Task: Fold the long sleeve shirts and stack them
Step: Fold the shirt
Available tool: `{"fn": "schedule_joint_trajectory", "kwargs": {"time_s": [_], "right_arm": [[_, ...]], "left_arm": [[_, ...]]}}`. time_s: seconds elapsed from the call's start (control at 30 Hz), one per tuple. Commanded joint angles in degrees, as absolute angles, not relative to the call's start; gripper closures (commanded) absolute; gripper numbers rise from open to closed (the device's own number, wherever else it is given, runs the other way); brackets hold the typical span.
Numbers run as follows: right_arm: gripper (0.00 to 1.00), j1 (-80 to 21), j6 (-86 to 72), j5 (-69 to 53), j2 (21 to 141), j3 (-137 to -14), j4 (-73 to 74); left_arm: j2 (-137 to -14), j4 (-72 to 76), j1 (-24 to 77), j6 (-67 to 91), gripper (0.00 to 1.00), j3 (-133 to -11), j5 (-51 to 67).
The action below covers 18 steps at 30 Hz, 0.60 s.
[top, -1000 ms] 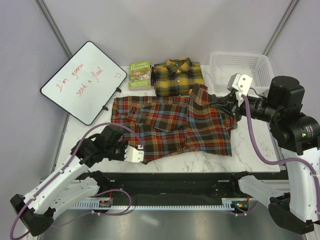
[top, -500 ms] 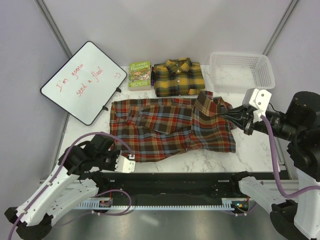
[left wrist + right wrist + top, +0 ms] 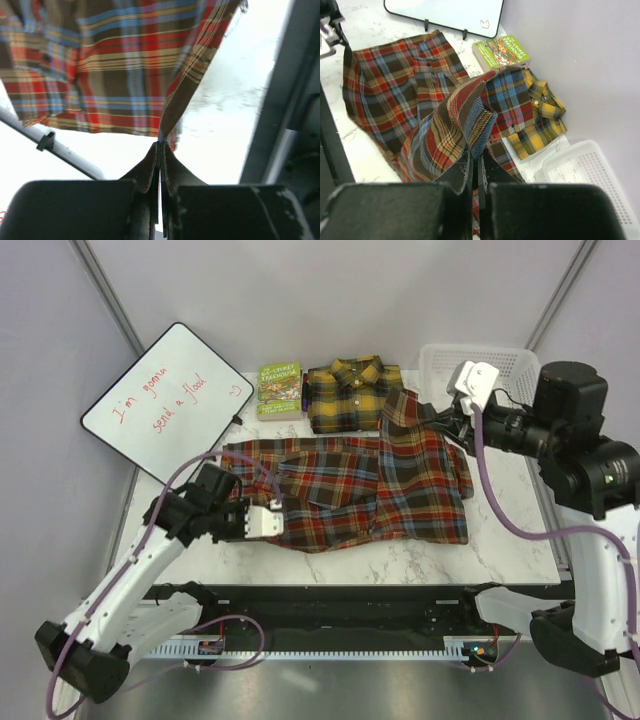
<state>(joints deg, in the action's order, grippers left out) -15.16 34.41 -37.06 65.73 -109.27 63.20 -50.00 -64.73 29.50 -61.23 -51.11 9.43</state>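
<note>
The red-brown plaid long sleeve shirt (image 3: 350, 490) lies spread across the middle of the table, lifted at two ends. My left gripper (image 3: 276, 512) is shut on its near-left hem (image 3: 165, 131), which hangs taut from the fingertips (image 3: 150, 165). My right gripper (image 3: 432, 422) is shut on a bunched fold at the shirt's far-right side (image 3: 465, 115), raised off the table. The yellow and black plaid shirt (image 3: 355, 395) lies folded at the back, also seen in the right wrist view (image 3: 540, 120).
A small green book (image 3: 280, 389) lies left of the yellow shirt. A whiteboard (image 3: 167, 400) with red writing stands at the back left. A white plastic basket (image 3: 500, 375) sits at the back right, behind my right arm. A black rail runs along the table's near edge (image 3: 340, 600).
My right gripper swung out to the right with the shirt's edge, then came back up toward the rear. My left gripper dropped toward the near edge, then rose forward with the hem.
</note>
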Motion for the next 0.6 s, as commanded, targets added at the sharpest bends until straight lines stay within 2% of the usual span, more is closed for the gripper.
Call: {"fn": "schedule_joint_trajectory", "kwargs": {"time_s": [0.0,0.3,0.57], "right_arm": [[1.0,-15.2,37.7,-35.1,68.0,-108.8,58.2],[1.0,-14.2,41.1,-32.6,73.6,-108.2,51.3],[1.0,-12.2,43.3,-34.1,79.2,-108.2,45.8]], "left_arm": [[-58.1,-54.6,21.8,-67.8,0.98,-57.6,13.2],[-71.8,-47.7,16.2,-71.0,0.98,-62.7,15.7],[-77.3,-44.3,13.7,-71.8,0.98,-64.3,15.9]]}}
